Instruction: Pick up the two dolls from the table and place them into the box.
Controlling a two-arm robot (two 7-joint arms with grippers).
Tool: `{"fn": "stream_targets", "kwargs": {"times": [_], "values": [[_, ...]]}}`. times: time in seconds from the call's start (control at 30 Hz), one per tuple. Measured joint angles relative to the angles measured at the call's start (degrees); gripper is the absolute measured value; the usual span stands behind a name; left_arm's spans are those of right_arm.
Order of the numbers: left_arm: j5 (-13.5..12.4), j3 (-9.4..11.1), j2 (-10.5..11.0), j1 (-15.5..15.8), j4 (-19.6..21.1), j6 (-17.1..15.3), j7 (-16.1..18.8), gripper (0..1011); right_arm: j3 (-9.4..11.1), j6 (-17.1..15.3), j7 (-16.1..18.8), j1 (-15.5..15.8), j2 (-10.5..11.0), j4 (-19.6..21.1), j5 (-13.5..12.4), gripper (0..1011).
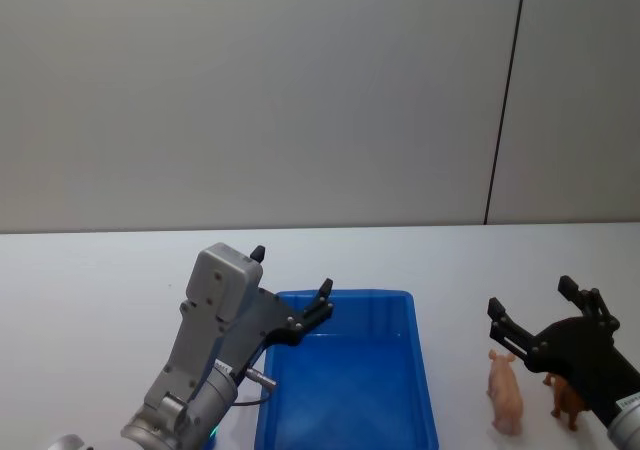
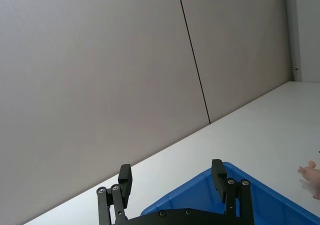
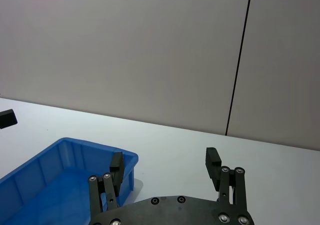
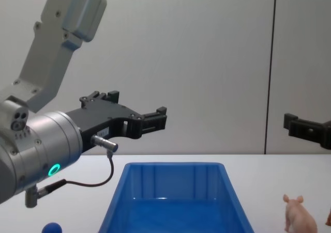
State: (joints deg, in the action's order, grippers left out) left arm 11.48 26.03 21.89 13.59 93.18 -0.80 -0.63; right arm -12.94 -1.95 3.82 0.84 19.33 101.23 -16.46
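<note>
The blue box [image 1: 345, 295] sits on the white table [image 1: 90, 290], its inside bare. A pale pink pig doll [image 1: 506, 390] stands to its right, with a brown animal doll [image 1: 566, 398] just beyond. My left gripper [image 1: 292, 272] hovers open above the box's far left corner, holding nothing. My right gripper [image 1: 531, 296] hangs open in the air over the two dolls, also holding nothing. From the chest the pig [image 4: 299, 217] stands right of the box [image 4: 173, 173], with the left gripper [image 4: 137, 104] well above the rim. The left wrist view shows open fingers [image 2: 216, 171] over the box [image 2: 260, 205].
A small blue rounded toy [image 4: 51, 228] lies on the table left of the box, below my left arm. A grey wall with a dark vertical seam [image 1: 505, 100] stands behind the table. Bare tabletop stretches beyond the box.
</note>
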Motion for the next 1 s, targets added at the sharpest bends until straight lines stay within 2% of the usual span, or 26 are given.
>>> {"fn": "stream_targets", "kwargs": {"times": [1.0], "values": [[0.00,0.00,0.00,0.00,0.00,0.00,0.00,1001,0.00,0.00,0.00,0.00,0.00,0.00,0.00,1001]]}}
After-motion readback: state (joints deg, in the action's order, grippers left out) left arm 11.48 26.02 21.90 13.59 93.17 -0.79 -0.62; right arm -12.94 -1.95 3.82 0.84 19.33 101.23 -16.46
